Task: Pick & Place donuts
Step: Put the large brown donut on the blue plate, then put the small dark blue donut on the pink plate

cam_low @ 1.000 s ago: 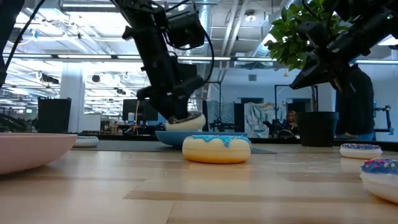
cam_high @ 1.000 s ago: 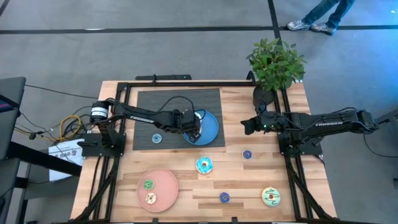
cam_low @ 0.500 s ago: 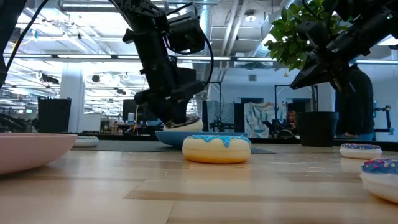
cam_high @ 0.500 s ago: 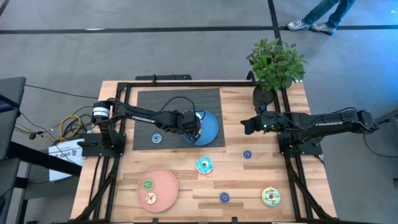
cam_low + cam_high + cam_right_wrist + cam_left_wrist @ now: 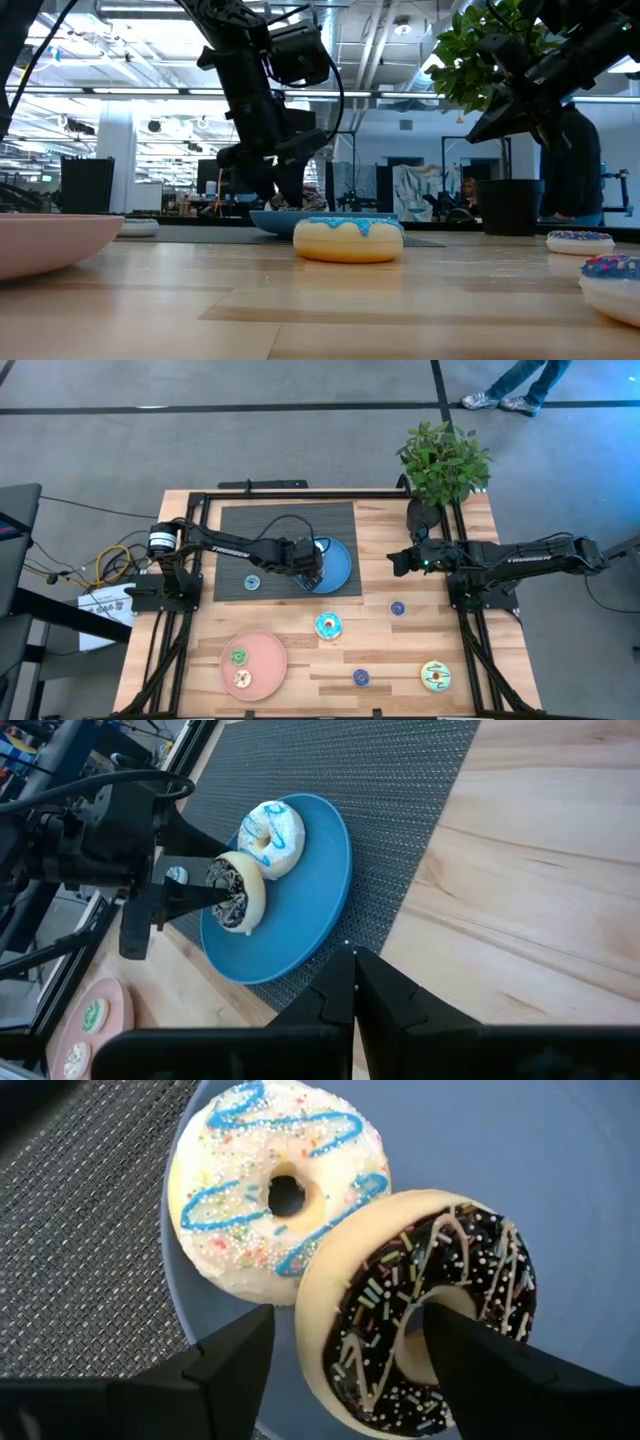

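Observation:
My left gripper (image 5: pixel 311 568) is low over the blue plate (image 5: pixel 342 565), which lies on the dark mat. Its fingers stand open on either side of one side of the brown-cream donut's (image 5: pixel 420 1310) ring. That donut stands tilted with its lower edge on the plate (image 5: pixel 310 910) and leans on the white donut (image 5: pixel 280 1190), which lies flat on the plate. My right gripper (image 5: pixel 395 563) is shut and empty, held above the table to the right of the mat. My left gripper has one finger (image 5: pixel 465 1350) in front of the brown-cream donut's hole and the other (image 5: pixel 235 1365) outside the cream rim (image 5: pixel 310 1330), with a narrow gap showing there. The fingers come slanting down from the table's left. I cannot tell whether the finger at the hole touches the donut.
A teal donut (image 5: pixel 328 626), two tiny blue ones (image 5: pixel 398 608) (image 5: pixel 361 677) and a yellow-green one (image 5: pixel 436 676) lie on the wood. A tiny teal one (image 5: pixel 252 583) lies on the mat. The pink plate (image 5: pixel 262 650) holds two tiny donuts. A potted plant (image 5: pixel 443 460) stands far right.
My left gripper has gone down onto the blue plate with the brown-cream donut. The donut now rests behind the plate's rim in the low view, and the fingers stand wider apart there than before.

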Available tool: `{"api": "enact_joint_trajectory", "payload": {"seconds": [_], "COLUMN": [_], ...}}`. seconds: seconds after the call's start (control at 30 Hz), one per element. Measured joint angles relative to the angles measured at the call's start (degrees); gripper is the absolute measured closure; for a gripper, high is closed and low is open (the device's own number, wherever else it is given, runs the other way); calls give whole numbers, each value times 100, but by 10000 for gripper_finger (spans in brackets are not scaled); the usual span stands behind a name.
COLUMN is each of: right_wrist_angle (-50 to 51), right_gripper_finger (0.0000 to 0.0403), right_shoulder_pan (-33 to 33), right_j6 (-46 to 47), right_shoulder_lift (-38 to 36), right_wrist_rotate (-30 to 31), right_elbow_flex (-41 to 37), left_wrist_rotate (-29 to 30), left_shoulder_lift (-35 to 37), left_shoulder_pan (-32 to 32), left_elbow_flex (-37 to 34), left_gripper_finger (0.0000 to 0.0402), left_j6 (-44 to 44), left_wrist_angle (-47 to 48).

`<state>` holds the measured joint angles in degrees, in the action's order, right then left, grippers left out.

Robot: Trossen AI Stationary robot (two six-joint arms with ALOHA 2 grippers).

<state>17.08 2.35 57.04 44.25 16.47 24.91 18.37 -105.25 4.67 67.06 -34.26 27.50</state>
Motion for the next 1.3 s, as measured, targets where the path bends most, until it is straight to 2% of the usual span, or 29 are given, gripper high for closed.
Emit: {"api": "enact_joint_trajectory", "payload": {"seconds": [0.13,0.27,0.47,0.7,0.9,1.0,1.07,1.23,1.3], "right_wrist_angle": [-1,7,17,22,22,22,22,24,48], "right_gripper_finger": [403,403,403,403,403,403,403,403,403], "right_shoulder_pan": [-7,-9,-9,-7,-7,-7,-7,-7,-7], "right_j6": [0,0,0,0,0,0,0,-2,-51], "right_shoulder_lift": [0,0,0,0,-2,0,-1,0,0], "right_wrist_rotate": [-4,-14,-458,-457,-457,-457,-457,-457,-455], "right_elbow_flex": [0,0,0,0,0,0,0,0,0], "left_wrist_rotate": [40,237,377,334,274,79,-15,-47,-232], "left_shoulder_lift": [20,33,33,39,39,39,39,39,39], "left_shoulder_pan": [0,0,-57,-211,-371,-487,-573,-829,-932], "left_elbow_flex": [215,710,1560,2392,2689,2693,2693,2693,2693], "left_gripper_finger": [130,123,122,122,131,166,204,323,373], "left_j6": [64,228,449,677,624,424,273,-136,-185], "left_wrist_angle": [170,806,1630,1803,1654,1470,1464,1390,1217]}}
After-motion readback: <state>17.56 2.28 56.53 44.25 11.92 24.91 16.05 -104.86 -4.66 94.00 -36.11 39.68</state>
